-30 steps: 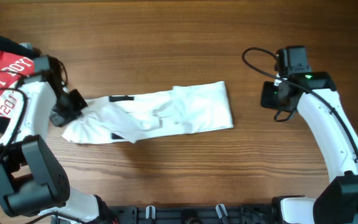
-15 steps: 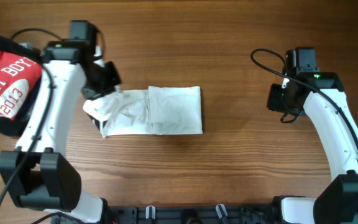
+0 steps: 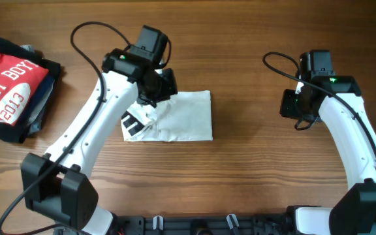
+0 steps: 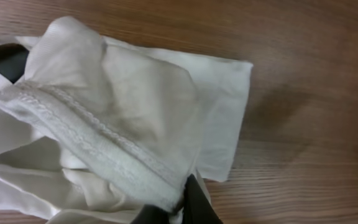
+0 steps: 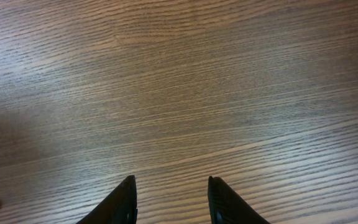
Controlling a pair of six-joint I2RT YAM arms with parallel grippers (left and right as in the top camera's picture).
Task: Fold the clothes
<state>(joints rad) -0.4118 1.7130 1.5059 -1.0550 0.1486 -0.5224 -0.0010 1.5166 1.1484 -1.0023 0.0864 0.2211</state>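
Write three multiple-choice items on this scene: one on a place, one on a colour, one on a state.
1. Where does the red shirt lie?
A. at the table's left end
B. between the two arms
C. under the right arm

2. What colour is the half-folded shirt?
A. blue
B. white
C. green

3. How are the left fingers?
A. open over bare wood
B. out of view
C. shut on the half-folded shirt

1 A: the overhead view shows it at the left edge.
2 B: its cloth is white with a black print.
3 C: the left wrist view shows them pinching its hem.
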